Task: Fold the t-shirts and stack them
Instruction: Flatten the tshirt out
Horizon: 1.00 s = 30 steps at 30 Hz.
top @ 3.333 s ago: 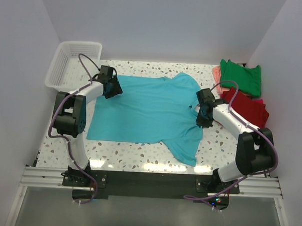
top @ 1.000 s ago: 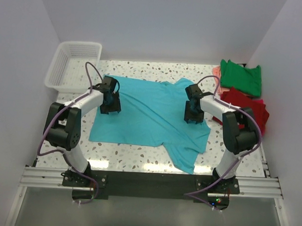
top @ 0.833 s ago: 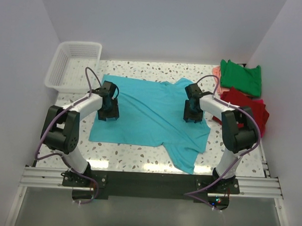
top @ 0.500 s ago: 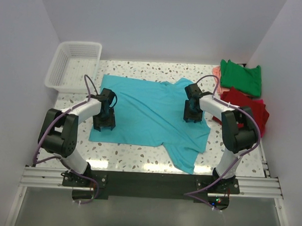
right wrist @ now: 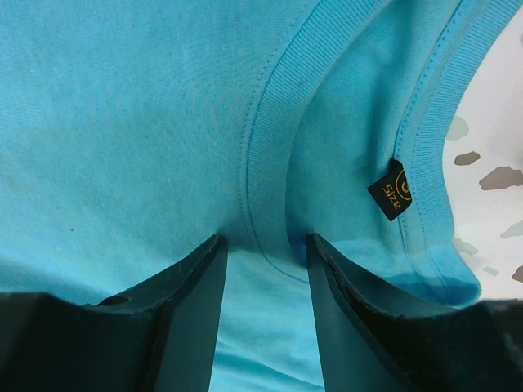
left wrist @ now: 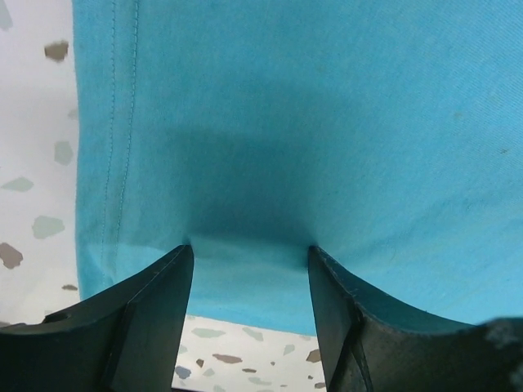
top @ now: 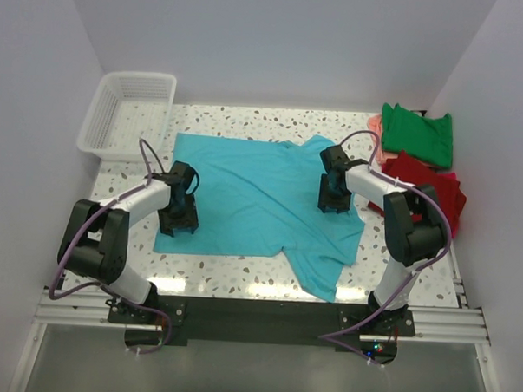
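Overhead and wrist views of 2 arms set at opposite ends of 1 garment. Turquoise t-shirt (top: 261,196) lies spread flat on the speckled table (top: 241,266), its long axis running left to right across the work area: hem (left wrist: 122,122) toward the left arm, collar (right wrist: 270,122) toward the right arm, 1 sleeve (top: 321,272) trailing toward the near edge.

Left gripper (top: 179,223) stands over the near-left corner of the shirt, tips down on the cloth. In its wrist view the jaws are apart, with a flat strip of fabric between the 2 fingers (left wrist: 155,310) and nothing pinched. The stitched hem runs along the left of that view, and the cloth's edge lies just behind the tips.

Right gripper (top: 334,202) stands on the neck opening. Its jaws are likewise apart and straddle the ribbed collar band, with the black size tag (right wrist: 392,189) just beside the right-hand finger.

Each arm is the nearer one to its own end, and both sets of jaws point straight down at the cloth, not in from an edge. A fold probably depends on each closing where it stands to gather a pinch.

Green t-shirt (top: 418,133), red t-shirt (top: 427,188) and salmon-pink t-shirt (top: 376,136) lie heaped at the far right, well apart from the left arm. White basket (top: 136,76) sits at the far left corner
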Motion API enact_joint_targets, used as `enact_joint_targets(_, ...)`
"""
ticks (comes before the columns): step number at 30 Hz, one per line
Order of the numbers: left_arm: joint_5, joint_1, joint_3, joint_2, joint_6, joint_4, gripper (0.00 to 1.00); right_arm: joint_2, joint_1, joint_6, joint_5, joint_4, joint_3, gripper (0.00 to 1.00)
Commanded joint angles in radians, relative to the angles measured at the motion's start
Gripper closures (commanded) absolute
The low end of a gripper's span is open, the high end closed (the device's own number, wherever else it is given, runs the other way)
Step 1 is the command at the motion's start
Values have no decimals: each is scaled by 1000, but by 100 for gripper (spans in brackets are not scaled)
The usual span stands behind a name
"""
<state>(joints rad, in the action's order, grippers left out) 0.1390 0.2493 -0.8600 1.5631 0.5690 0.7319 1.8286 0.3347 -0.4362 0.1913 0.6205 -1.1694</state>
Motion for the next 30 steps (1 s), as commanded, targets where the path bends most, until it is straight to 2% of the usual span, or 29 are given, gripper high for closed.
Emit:
enact_joint_targets(1, 10, 7, 52, -33, 44, 125, 37, 24, -8, 17, 39, 91, 59, 52)
enact_joint_targets(10, 11, 7, 62, -130, 88, 228, 35, -22, -14, 17, 34, 90, 139, 52)
enact_joint_targets(21, 33, 7, 56, -163, 92, 267, 35, -109, -16, -4, 31, 111, 191, 55)
enact_joint_targets(24, 82, 7, -25, -170, 83, 282, 36, -130, -14, 2, 56, 122, 128, 57)
enact_joint_targets(30, 165, 7, -318, -138, 66, 259, 35, -158, -16, 21, 108, 186, -80, 53)
